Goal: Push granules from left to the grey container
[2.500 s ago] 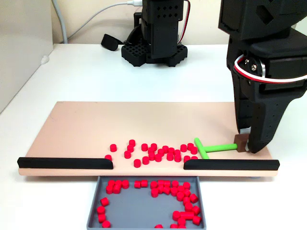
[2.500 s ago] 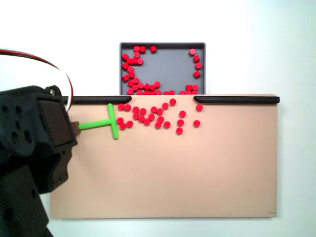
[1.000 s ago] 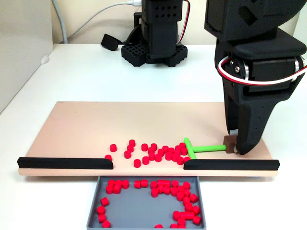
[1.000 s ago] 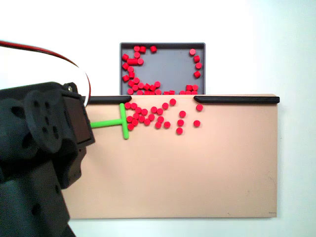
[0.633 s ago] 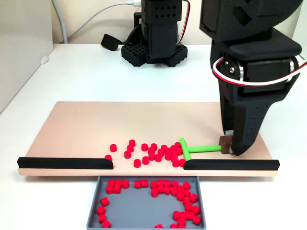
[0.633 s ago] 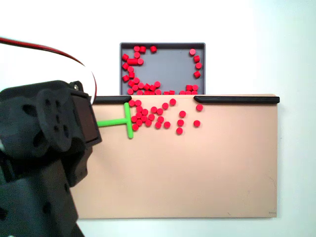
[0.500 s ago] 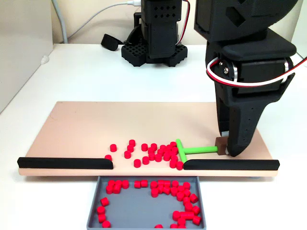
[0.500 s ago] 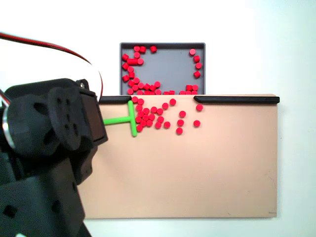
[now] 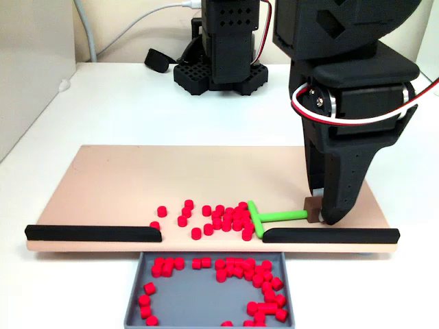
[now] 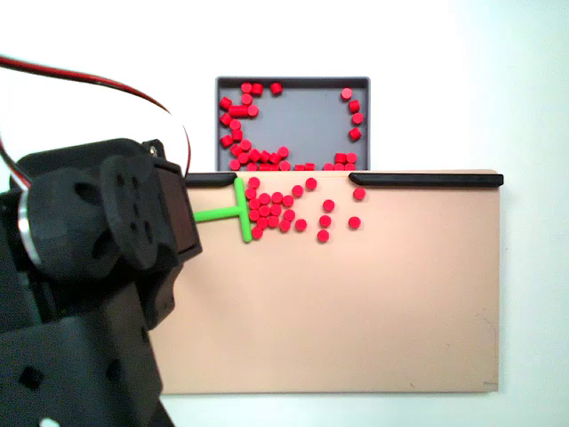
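Observation:
Loose red granules point(image 9: 218, 218) lie on the tan board point(image 9: 137, 178) near its front edge, bunched against the head of a green T-shaped pusher point(image 9: 255, 218). My gripper point(image 9: 319, 214) is shut on the brown block at the pusher's right end. The grey container point(image 9: 199, 296) sits below the gap between two black rails and holds many granules. From above, the pusher point(image 10: 238, 211) touches the granules point(image 10: 283, 210) just under the container point(image 10: 302, 124); my arm's body hides the fingers there.
Black rails point(image 9: 92, 234) point(image 9: 330, 235) edge the board's front on either side of the gap. The arm's base point(image 9: 219, 68) and a cable stand behind the board. A beige wall panel point(image 9: 34, 62) is at far left.
My gripper has slid the pusher left in the front view, towards the gap. The granules nearest its head have been packed into a tighter cluster.

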Controlling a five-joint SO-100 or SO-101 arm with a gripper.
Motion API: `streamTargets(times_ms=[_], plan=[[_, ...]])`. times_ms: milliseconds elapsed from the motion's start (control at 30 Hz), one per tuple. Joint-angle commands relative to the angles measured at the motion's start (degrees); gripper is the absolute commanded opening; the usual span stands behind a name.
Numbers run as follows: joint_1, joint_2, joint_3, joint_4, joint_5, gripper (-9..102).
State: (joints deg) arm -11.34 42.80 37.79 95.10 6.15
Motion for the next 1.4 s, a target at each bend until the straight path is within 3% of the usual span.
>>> streamTargets(times_ms=[0,1367], plan=[[0.62,0.35,0.09,-0.09,-0.79,0],[1.67,2.20,2.55,-0.09,-11.78,0]])
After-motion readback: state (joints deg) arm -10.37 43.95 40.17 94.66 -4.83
